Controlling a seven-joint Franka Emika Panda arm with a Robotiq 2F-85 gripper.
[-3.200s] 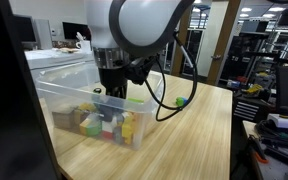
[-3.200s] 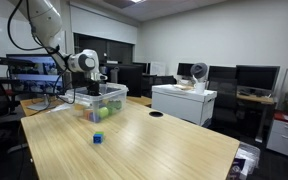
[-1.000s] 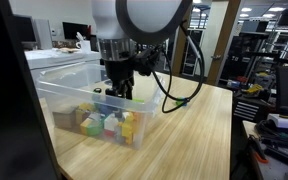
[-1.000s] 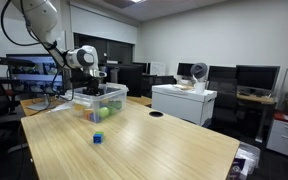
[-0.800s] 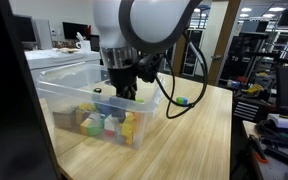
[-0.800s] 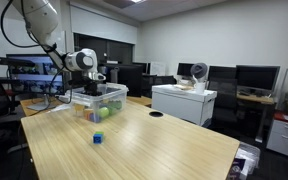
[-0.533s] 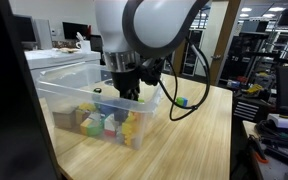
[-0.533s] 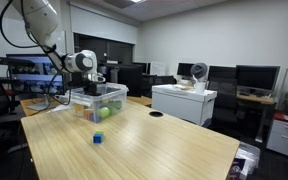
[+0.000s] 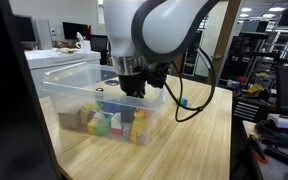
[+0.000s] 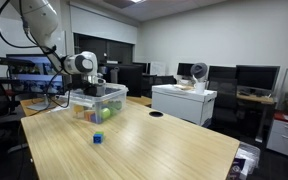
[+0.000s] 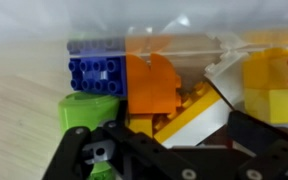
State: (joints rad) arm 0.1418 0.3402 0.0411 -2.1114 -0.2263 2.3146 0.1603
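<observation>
One blue brick (image 11: 96,75) (long axis crosswise)

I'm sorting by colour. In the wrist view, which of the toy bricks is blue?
The studded brick at the left, just above the lime-green piece and left of the orange piece; it alone is blue.

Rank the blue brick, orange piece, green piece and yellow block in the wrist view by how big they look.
1. Orange piece and yellow block: about alike; the yellow one runs off the frame.
2. Blue brick.
3. Green piece, partly covered, so its place below blue is unsure.
</observation>
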